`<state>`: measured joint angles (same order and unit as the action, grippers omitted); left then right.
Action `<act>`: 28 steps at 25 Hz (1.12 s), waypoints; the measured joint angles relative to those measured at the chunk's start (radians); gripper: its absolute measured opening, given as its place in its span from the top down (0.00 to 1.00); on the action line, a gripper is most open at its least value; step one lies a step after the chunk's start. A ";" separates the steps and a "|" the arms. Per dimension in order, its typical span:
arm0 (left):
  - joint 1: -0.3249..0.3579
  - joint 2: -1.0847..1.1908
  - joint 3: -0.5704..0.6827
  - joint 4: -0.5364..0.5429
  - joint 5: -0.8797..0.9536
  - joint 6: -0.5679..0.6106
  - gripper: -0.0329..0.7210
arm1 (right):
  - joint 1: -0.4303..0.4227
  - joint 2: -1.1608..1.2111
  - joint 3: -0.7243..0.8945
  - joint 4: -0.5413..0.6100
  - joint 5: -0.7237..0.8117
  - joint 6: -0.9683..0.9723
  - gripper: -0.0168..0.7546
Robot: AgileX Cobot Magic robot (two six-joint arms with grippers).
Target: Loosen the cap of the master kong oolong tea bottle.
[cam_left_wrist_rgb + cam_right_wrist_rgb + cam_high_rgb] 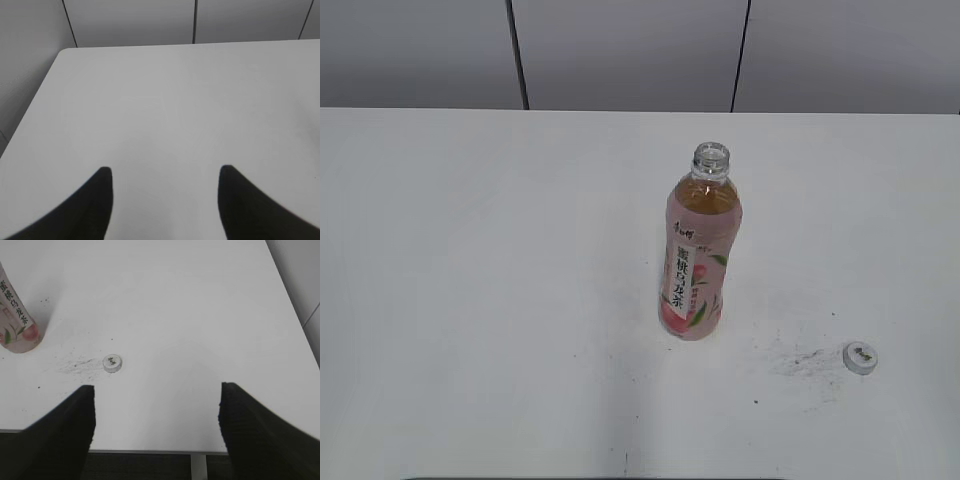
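The master kong oolong tea bottle stands upright on the white table, right of centre, with its mouth open and no cap on it. Its lower part shows at the left edge of the right wrist view. The cap lies flat on the table to the right of the bottle, near the front edge, and also shows in the right wrist view. My left gripper is open and empty over bare table. My right gripper is open and empty, above the table's front edge, right of the cap. Neither gripper shows in the exterior view.
A patch of dark smudges marks the table between bottle and cap. Grey wall panels stand behind the table. The table's left far corner and right edge are in view.
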<state>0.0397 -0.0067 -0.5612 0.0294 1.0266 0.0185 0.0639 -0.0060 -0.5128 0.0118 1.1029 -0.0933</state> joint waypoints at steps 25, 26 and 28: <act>-0.048 0.000 0.000 0.000 0.000 0.000 0.53 | 0.000 0.000 0.000 -0.002 -0.004 0.001 0.23; -0.048 0.000 0.000 0.000 0.000 0.000 0.53 | 0.000 0.000 0.000 -0.002 -0.005 0.001 0.23; -0.048 0.000 0.000 -0.004 0.000 0.000 0.54 | 0.000 0.000 0.000 -0.002 -0.005 0.001 0.23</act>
<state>-0.0084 -0.0067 -0.5612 0.0256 1.0266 0.0188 0.0639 -0.0060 -0.5128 0.0095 1.0980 -0.0923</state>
